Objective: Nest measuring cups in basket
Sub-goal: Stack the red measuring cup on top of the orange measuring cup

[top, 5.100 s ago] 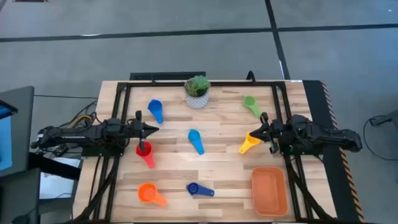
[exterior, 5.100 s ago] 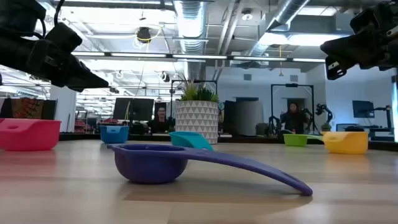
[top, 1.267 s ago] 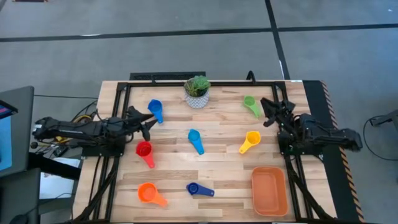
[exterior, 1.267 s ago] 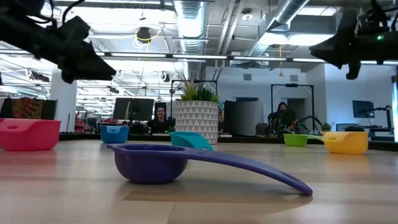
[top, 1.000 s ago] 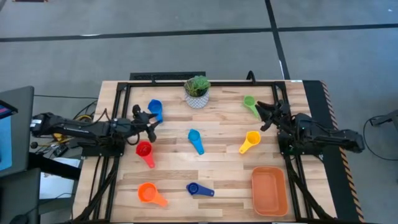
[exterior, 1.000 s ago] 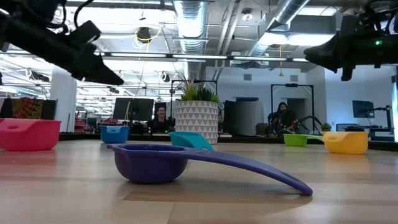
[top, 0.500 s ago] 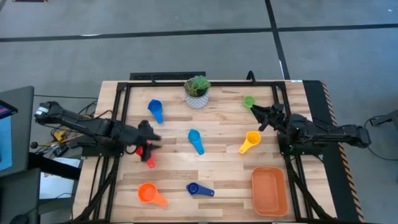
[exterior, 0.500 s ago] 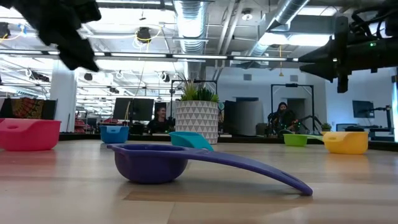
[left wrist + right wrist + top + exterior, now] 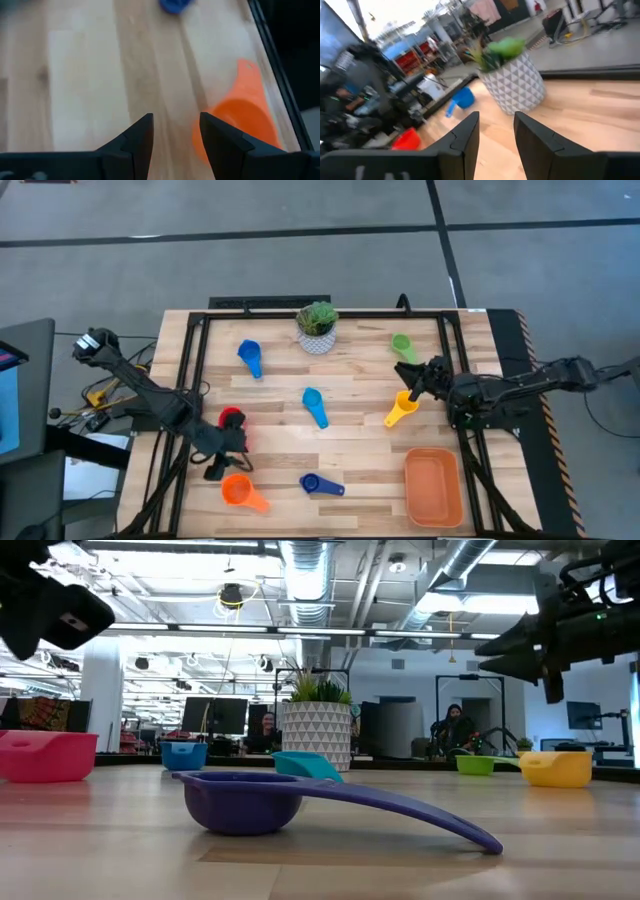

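Bare tabletop [image 9: 350, 445] between scattered cups

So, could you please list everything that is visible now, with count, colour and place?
measuring cups: seven on the table; light blue far left, light blue centre, green far right, yellow right, red left, orange near left, dark blue near centre.
basket: one, orange, near right corner, nothing in it.
plant pot: one, white with green plant, far centre.
table: one, light wood.
people: two, seated in the room behind, low view.
left pincer: open, just beside the orange cup.
right pincer: open, above the yellow cup.
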Available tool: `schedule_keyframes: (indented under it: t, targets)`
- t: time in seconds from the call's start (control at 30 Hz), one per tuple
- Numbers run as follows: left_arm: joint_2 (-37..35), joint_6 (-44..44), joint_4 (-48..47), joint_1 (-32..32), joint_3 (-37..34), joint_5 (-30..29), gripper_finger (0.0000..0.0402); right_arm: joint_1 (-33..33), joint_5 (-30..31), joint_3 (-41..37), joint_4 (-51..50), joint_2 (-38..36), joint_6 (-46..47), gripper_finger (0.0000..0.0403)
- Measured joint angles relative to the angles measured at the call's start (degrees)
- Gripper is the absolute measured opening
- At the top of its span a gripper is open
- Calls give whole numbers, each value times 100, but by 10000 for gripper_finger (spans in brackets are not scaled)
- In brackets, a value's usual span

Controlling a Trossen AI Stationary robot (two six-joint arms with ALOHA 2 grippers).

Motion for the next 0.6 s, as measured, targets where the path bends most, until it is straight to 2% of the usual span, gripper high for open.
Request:
schedule_keyframes:
  t: [0.1,0.33,0.4,0.53,0.6]
  targets:
    - [77,4,-567,-7,176,-326,149,250,439,178,73,345,20,150]
    - [68,-807,-3055,532,917,-1987,148,409,762,559,73,1127,282,141]
    - [64,-444,-3383,862,1032,-1938,144,376,762,665,59,1321,280,137]
    - [66,934,-3287,1665,969,-1123,130,279,759,853,55,1669,211,132]
    - [79,1497,-3228,2022,896,-953,123,280,761,925,55,1846,200,133]
